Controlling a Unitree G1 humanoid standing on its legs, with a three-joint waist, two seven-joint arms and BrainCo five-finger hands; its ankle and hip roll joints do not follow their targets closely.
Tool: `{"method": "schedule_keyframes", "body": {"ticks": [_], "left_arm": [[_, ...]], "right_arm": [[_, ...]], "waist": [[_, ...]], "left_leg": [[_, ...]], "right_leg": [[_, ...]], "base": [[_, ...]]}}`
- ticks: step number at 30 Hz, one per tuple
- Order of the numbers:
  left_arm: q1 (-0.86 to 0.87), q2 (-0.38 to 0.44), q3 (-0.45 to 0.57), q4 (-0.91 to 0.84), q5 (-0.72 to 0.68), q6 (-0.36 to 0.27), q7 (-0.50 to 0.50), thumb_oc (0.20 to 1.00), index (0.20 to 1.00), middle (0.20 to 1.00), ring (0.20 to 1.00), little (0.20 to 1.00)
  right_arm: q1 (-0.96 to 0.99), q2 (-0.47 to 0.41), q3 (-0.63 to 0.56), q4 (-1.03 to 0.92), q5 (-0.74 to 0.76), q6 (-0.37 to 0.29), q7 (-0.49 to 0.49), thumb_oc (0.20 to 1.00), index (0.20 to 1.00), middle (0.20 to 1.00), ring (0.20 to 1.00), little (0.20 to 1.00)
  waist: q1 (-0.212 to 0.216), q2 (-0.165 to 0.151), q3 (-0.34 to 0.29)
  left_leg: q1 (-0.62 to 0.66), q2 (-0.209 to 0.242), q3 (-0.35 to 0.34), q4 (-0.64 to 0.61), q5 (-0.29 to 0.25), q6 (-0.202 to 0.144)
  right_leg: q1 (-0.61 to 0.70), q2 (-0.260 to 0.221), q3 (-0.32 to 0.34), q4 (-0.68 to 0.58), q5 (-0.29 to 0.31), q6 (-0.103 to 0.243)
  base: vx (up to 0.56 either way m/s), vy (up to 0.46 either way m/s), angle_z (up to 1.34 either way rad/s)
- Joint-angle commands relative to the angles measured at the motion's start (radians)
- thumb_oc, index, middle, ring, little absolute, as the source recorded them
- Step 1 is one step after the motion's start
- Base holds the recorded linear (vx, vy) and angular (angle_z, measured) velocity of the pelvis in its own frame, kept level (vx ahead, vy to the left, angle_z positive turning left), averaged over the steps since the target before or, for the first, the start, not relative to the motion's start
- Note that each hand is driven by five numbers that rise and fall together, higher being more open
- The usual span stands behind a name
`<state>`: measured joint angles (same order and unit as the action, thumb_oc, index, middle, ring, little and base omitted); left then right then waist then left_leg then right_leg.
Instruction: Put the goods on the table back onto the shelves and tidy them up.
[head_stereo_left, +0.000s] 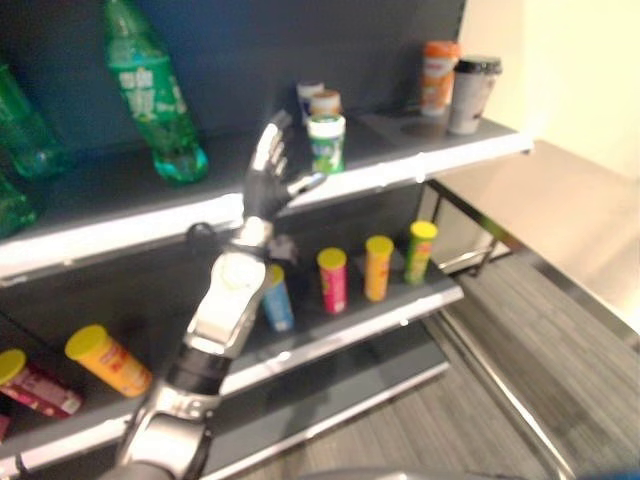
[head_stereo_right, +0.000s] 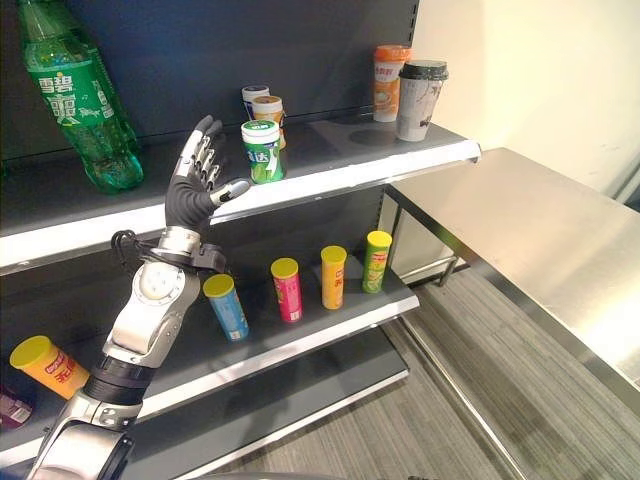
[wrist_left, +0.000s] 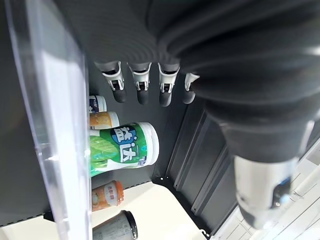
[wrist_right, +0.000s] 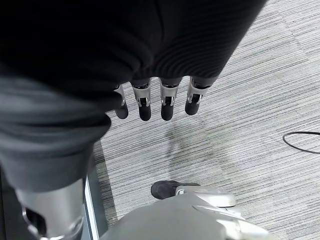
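Left hand (head_stereo_right: 192, 195) raised at upper shelf (head_stereo_right: 330, 150), fingers (head_stereo_right: 203, 140) spread, holding nothing; green-labelled canister (head_stereo_right: 262, 151) upright on that shelf just beside thumb, apart. Right hand (wrist_right: 150, 55) over floor, fingers relaxed, empty.

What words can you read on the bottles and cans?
Green jar: big white characters on its label, not letters I can spell out.
Green bottle: white characters, too small to read.
Pink can and the other cans in its row: print too small.
Grey cup: print too blurred.
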<state>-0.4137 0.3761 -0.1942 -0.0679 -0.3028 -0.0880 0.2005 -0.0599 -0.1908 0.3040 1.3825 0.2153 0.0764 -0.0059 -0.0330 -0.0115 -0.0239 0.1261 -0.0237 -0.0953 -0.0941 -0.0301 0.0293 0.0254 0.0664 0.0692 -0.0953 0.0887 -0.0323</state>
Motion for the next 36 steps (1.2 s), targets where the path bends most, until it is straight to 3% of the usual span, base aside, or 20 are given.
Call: {"method": "schedule_keyframes", "body": {"ticks": [1, 36], "left_arm": [[-0.045, 0.032, 0.027, 0.198, -0.054, 0.047, 0.019, 1.0, 1.0, 1.0, 1.0, 1.0], [-0.132, -0.007, -0.064, 0.27, -0.062, 0.063, -0.003, 1.0, 1.0, 1.0, 1.0, 1.0]], "right_arm": [[-0.033, 0.075, 0.019, 0.024, -0.012, 0.0, 0.009, 1.0, 1.0, 1.0, 1.0, 1.0], [-0.032, 0.07, 0.031, 0.012, -0.011, 0.006, 0.007, 1.0, 1.0, 1.0, 1.0, 1.0]], "waist": [[-0.031, -0.023, 0.033], [-0.045, -0.016, 0.031]], "left_leg": [[0.059, 0.075, 0.027, 0.007, -0.111, -0.057], [0.062, 0.071, 0.038, 0.007, -0.114, -0.052]], "right_leg": [[0.103, -0.061, 0.041, 0.008, -0.113, 0.085], [0.103, -0.065, 0.05, 0.008, -0.113, 0.087]], "base": [[0.0, 0.0, 0.0], [0.0, 0.001, -0.01]]}}
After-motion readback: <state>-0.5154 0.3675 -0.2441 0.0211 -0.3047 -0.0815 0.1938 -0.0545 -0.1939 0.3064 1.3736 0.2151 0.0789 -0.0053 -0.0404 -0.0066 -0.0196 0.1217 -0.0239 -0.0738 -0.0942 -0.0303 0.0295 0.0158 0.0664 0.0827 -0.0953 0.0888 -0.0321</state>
